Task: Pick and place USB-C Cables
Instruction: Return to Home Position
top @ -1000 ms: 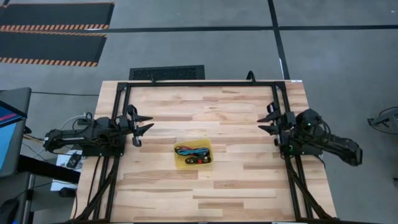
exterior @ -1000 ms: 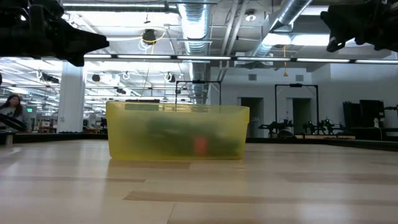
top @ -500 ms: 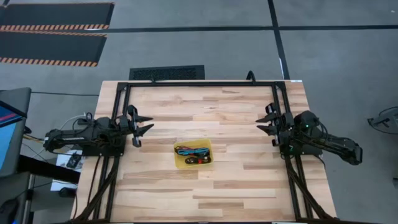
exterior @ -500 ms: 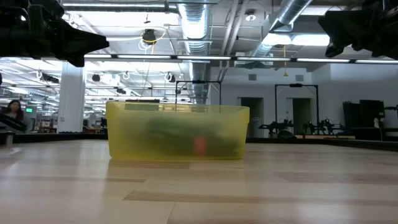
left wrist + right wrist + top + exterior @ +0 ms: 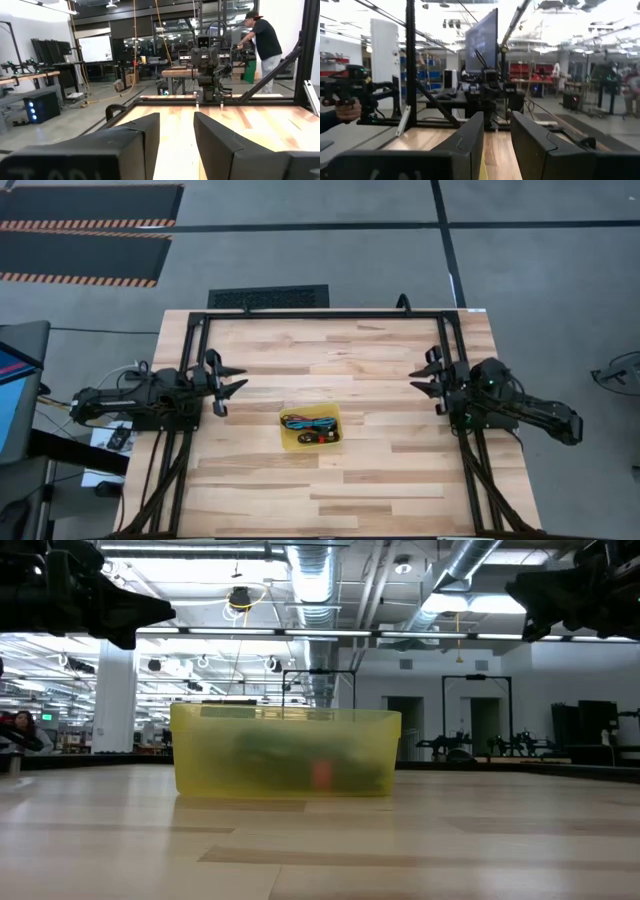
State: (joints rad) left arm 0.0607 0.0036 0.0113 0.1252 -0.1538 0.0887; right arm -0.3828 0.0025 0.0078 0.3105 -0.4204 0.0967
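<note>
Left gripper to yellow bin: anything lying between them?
Nothing. In the high view, the stretch from the left gripper to the yellow bin is bare wooden table. The cables in view sit inside the bin.

right gripper point(image 5: 414, 379) edged toward table point(image 5: 330, 480) centre (slightly), background person point(image 5: 25, 730) now lower

At left, left arm level, left gripper point(image 5: 233, 378) pointing right, fingers apart. At right, right arm level, right gripper point(image 5: 421, 379) pointing left, fingers apart.
</note>
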